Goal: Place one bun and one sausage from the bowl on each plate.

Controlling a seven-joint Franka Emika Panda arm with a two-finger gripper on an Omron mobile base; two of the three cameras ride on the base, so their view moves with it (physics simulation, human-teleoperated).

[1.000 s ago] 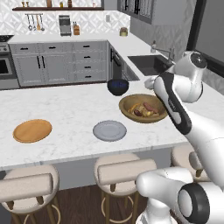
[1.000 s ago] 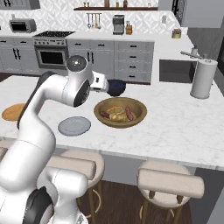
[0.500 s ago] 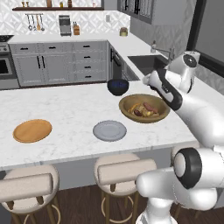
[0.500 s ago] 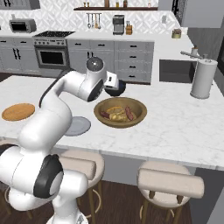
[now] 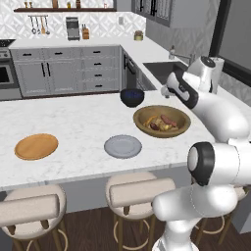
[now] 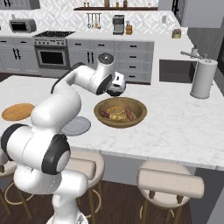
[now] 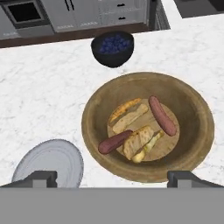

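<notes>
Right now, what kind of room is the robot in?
A home kitchen, by the look of it: a stainless built-in oven between grey cabinets, a sink with a tap in the white counter, and padded bar stools along a white marble island.

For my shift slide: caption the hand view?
Open gripper above the wooden bowl of buns and sausages, grey plate beside it.

No text, label, brand, number or sign can be read anywhere.
</notes>
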